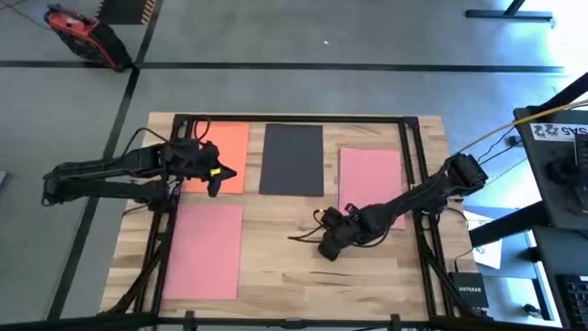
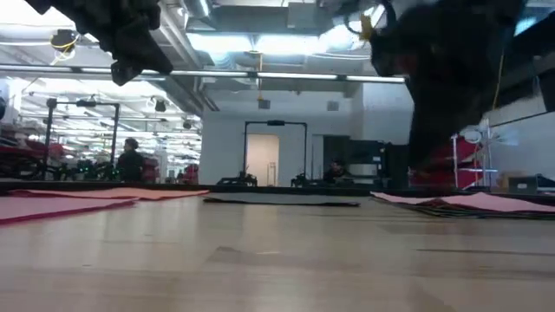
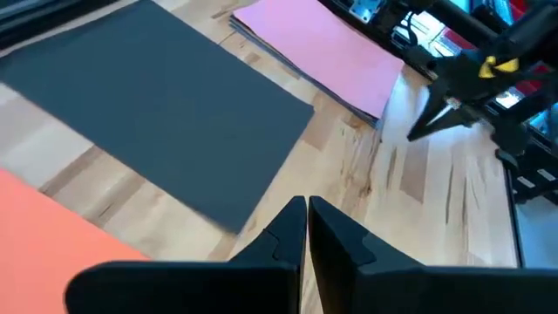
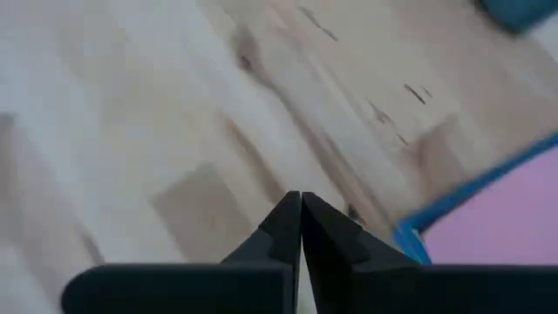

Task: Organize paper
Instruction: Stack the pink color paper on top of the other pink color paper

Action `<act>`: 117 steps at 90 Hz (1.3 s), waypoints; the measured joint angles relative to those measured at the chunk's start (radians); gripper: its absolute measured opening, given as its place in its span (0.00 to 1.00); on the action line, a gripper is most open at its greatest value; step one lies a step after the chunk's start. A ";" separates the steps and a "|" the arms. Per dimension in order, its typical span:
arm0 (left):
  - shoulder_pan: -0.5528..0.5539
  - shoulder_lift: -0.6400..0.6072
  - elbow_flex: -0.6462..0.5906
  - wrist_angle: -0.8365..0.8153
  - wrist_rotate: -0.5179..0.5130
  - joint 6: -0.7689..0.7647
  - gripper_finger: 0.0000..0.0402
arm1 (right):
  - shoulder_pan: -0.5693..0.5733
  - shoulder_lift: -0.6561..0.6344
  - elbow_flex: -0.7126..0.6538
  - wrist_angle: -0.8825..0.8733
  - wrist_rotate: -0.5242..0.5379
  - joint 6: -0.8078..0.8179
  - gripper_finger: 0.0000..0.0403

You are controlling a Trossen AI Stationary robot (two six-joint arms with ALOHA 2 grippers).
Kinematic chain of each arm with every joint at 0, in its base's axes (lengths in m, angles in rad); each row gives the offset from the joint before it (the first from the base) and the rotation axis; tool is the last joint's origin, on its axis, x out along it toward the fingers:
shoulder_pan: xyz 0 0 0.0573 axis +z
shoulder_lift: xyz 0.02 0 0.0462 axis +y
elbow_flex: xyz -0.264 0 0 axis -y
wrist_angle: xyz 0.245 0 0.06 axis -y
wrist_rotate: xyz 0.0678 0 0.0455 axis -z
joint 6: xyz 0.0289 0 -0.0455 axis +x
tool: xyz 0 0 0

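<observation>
Four sheets of paper lie flat on the wooden table: an orange one (image 1: 227,156) at the far left, a black one (image 1: 292,159) beside it, a pink one (image 1: 371,181) at the right and a salmon-pink one (image 1: 204,250) at the near left. My left gripper (image 1: 214,182) hovers shut over the orange sheet's near right corner, with the black sheet (image 3: 166,131) just ahead of it. My right gripper (image 1: 325,248) is shut above bare wood near the table's middle. In the right wrist view a pink sheet (image 4: 501,218) shows a blue edge (image 4: 453,205) under it.
A black frame (image 1: 407,147) runs along the table's far, left and right sides. The right-hand pink paper (image 3: 318,52) looks like a stack of several layers. Bare wood (image 1: 294,276) lies between the near-left sheet and the right rail. Desks and gear stand off the right edge.
</observation>
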 joint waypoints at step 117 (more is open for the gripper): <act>0.001 0.000 0.000 -0.136 0.051 0.051 0.00 | -0.157 0.000 -0.157 -0.098 -0.188 0.014 0.36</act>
